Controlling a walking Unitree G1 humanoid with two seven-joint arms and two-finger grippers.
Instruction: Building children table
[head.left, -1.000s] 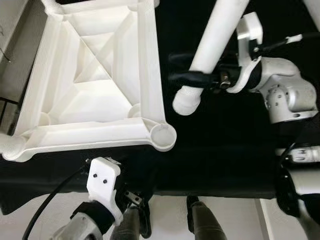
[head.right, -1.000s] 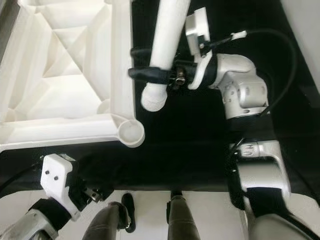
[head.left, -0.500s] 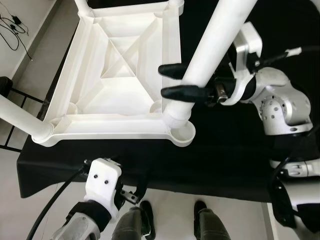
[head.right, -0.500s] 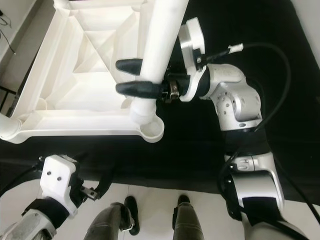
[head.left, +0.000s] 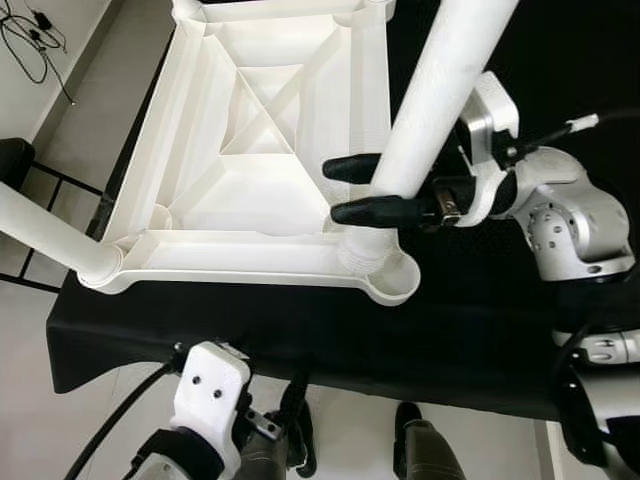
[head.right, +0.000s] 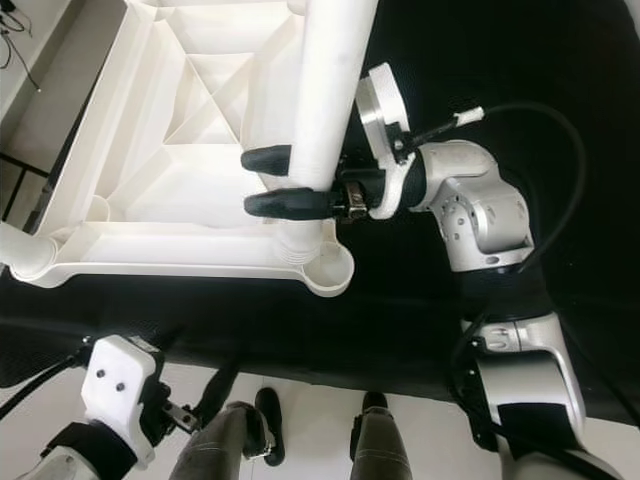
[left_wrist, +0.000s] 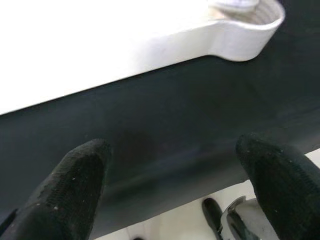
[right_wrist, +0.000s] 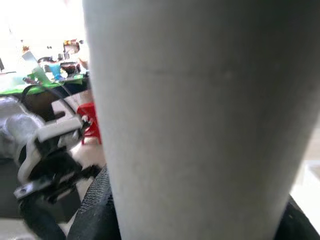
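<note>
A white plastic table top (head.left: 250, 265) lies upside down on a black-covered table (head.left: 300, 340). One white leg (head.left: 45, 225) stands in its near left corner. My right gripper (head.left: 335, 190) is shut on a second white leg (head.left: 440, 90), held tilted. The leg's ribbed lower end (head.left: 362, 250) rests at the near right corner, just beside the round socket (head.left: 400, 280); I cannot tell if it is seated. My left gripper (left_wrist: 175, 190) is open, low by the table's front edge, facing the black cloth under that corner.
The black cloth hangs over the front edge above a pale floor (head.left: 100, 400). My own legs and feet (head.left: 420, 455) stand close to it. Cables (head.left: 30, 30) lie on the floor at the far left, beside a dark rack (head.left: 15, 165).
The right gripper has carried the leg left, from over the black cloth to the near right corner of the table top. The camera view has shifted as well.
</note>
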